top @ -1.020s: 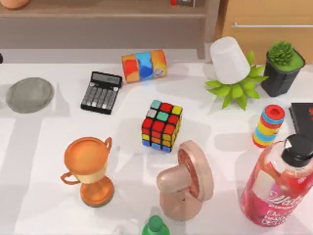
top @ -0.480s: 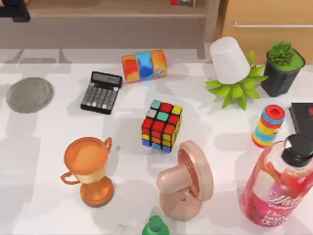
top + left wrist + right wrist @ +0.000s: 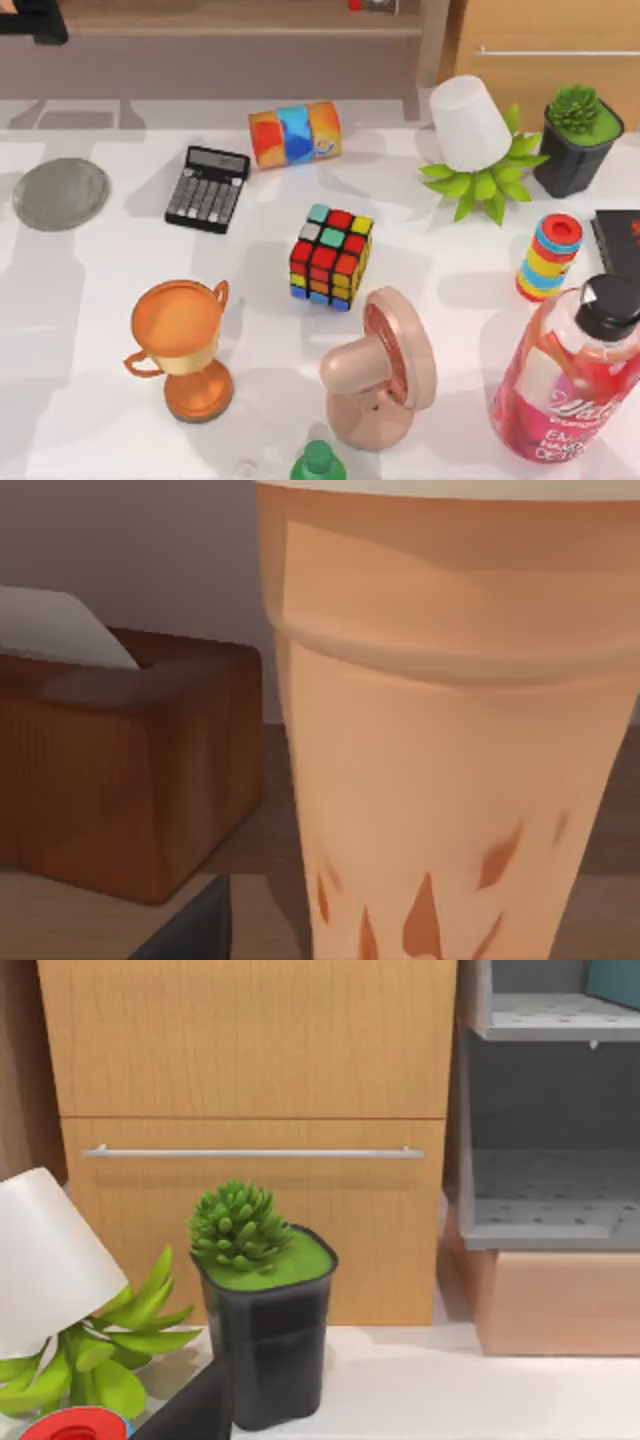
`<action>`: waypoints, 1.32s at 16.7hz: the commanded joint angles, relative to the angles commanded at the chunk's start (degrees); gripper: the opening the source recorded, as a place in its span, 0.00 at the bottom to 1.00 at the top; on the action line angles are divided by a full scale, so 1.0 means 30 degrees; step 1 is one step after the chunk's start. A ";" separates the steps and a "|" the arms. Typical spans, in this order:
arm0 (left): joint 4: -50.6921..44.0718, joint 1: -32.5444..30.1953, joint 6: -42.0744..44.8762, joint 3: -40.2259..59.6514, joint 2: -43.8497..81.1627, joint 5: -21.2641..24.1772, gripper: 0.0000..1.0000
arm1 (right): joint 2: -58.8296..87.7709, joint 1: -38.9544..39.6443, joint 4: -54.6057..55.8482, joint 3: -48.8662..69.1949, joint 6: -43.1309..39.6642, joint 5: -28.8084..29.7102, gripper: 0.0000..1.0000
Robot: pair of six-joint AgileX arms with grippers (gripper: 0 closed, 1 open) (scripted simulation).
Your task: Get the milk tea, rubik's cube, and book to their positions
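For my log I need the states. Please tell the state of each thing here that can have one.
milk tea: upright, on the wooden shelf.
rubik's cube: scrambled, resting on the table.
striped can: lying on its side.
white cup: upside down, tilted on the green plant.
trophy: upright.
pink bottle: capped.
drawer: closed.
left gripper: at the shelf, far left.
right gripper: facing the drawer.
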 joint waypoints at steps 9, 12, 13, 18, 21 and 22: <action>-0.1471 -0.0190 -0.0013 0.5322 0.3723 -0.0219 1.00 | 0.0000 0.0000 0.0000 0.0000 0.0000 0.0000 1.00; -0.2053 -0.0276 -0.0021 0.7044 0.4876 -0.0287 1.00 | 0.0000 0.0000 0.0000 0.0000 0.0000 0.0000 1.00; -0.2122 -0.0286 -0.0022 0.7244 0.5022 -0.0296 1.00 | 0.0000 0.0000 0.0000 0.0000 0.0000 0.0000 1.00; -0.2130 -0.0287 -0.0022 0.7269 0.5041 -0.0297 0.92 | 0.0000 0.0000 0.0000 0.0000 0.0000 0.0000 1.00; -0.2130 -0.0287 -0.0022 0.7269 0.5041 -0.0297 0.70 | 0.0000 0.0000 0.0000 0.0000 0.0000 0.0000 1.00; -0.2130 -0.0287 -0.0022 0.7269 0.5041 -0.0297 0.62 | 0.0000 0.0000 0.0000 0.0000 0.0000 0.0000 1.00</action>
